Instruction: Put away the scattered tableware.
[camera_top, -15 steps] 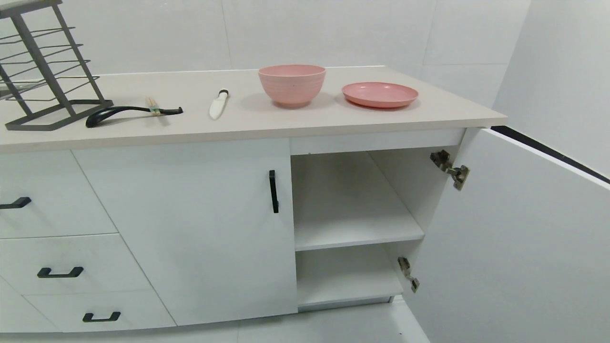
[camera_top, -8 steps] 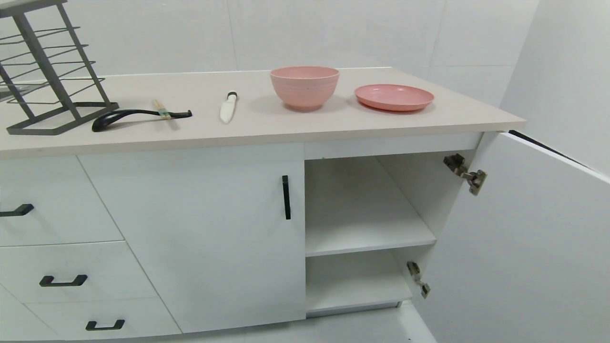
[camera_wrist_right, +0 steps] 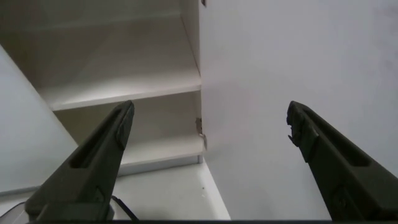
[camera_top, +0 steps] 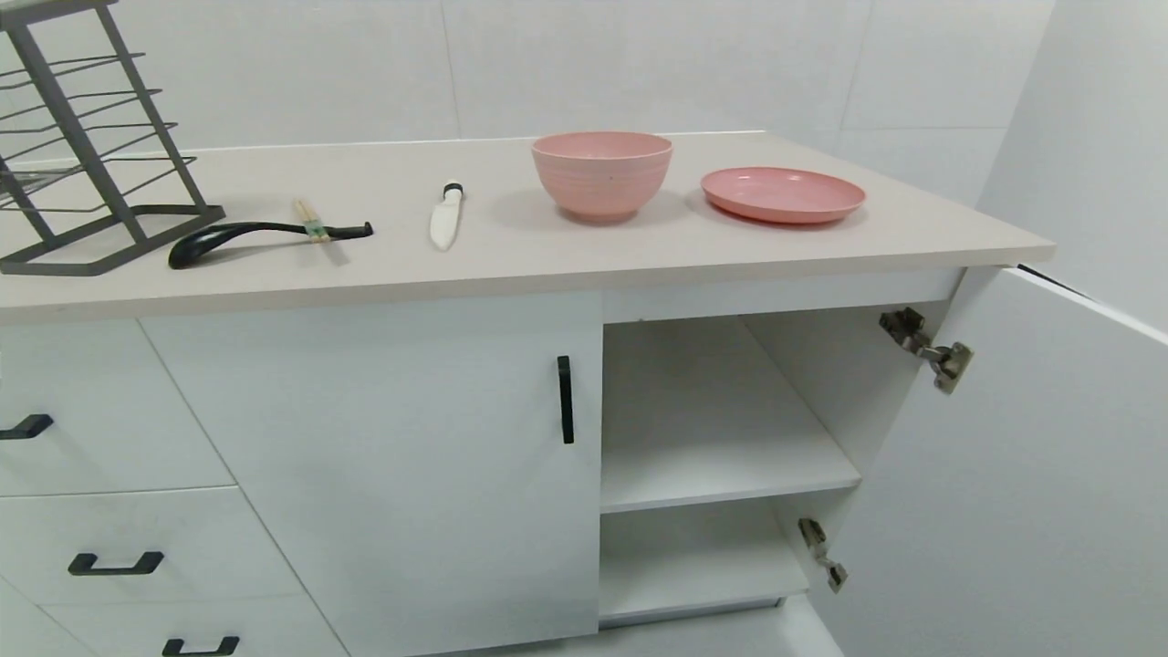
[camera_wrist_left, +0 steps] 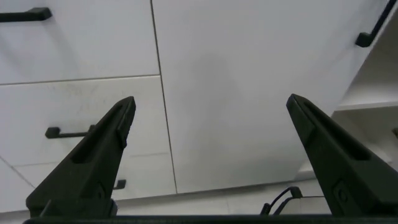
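**While your view drifts, every piece sits untouched**

Since the whole head picture has slid right and down over the last second, read it as your camera moving, not the tableware. Nothing has been picked up.

The pink bowl [camera_top: 602,173] stands on the counter [camera_top: 547,260]. The pink plate [camera_top: 782,193] lies just to the bowl's right and the white knife [camera_top: 445,217] to its left. Farther left, chopsticks [camera_top: 312,222] lie across the black ladle [camera_top: 265,235], with the wire rack [camera_top: 91,155] beyond them. Below and right of the bowl, the open cupboard [camera_top: 721,465] shows two bare shelves.

Your left gripper [camera_wrist_left: 210,102] has its fingers spread wide and holds nothing, facing the drawer fronts. Your right gripper [camera_wrist_right: 210,107] is likewise spread and empty before the cupboard shelves. I judge the storing itself has not yet begun.
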